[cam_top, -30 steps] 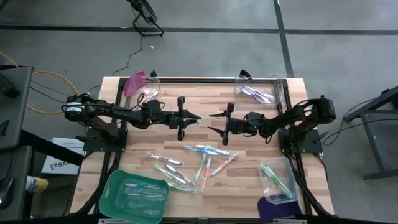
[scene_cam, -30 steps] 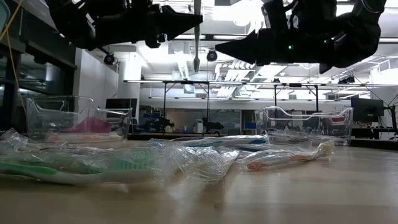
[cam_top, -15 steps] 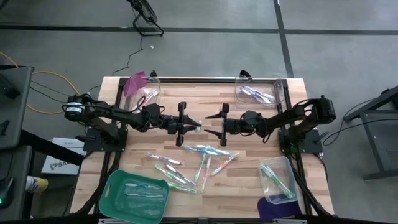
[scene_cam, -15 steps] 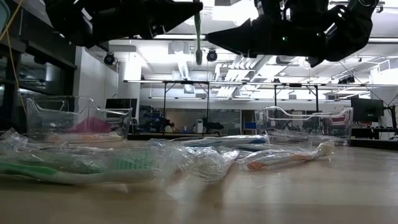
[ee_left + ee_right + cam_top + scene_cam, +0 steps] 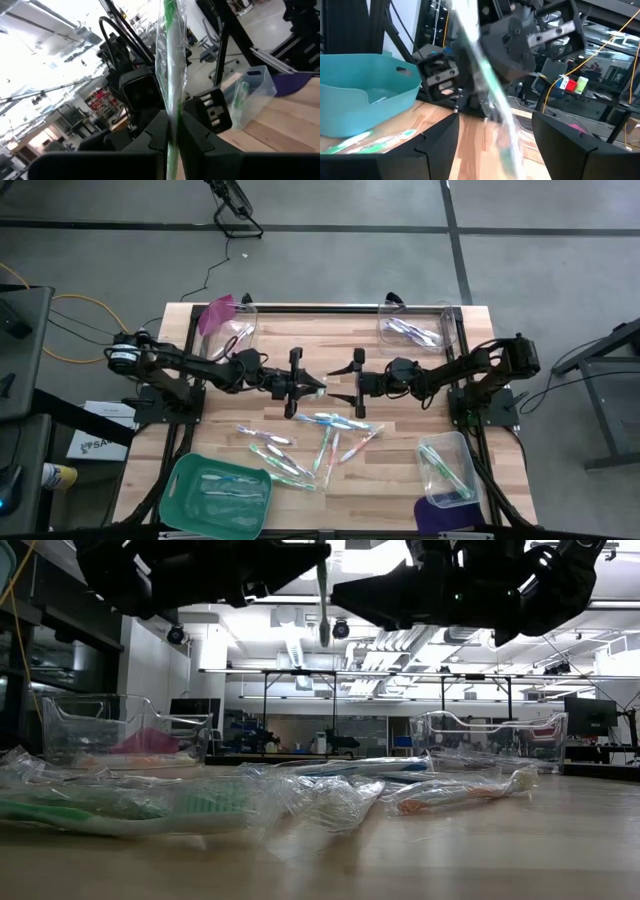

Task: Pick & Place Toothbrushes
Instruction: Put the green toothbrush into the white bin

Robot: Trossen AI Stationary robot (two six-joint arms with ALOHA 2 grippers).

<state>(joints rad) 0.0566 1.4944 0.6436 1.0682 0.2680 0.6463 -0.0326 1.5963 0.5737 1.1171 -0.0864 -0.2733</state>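
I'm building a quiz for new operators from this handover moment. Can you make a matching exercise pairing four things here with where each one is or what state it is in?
Things:
1. left gripper
2. right gripper
3. teal bin
4. purple lid

Places or states:
A. at the table's near left corner
B. open, facing the other arm over mid-table
C. at the table's near right corner
D. shut on a wrapped green toothbrush

Pairs: 1-D, 2-B, 3-A, 4-C

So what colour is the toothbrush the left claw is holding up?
Green, in clear wrapping: toothbrush in the left gripper, clearest in the left wrist view.
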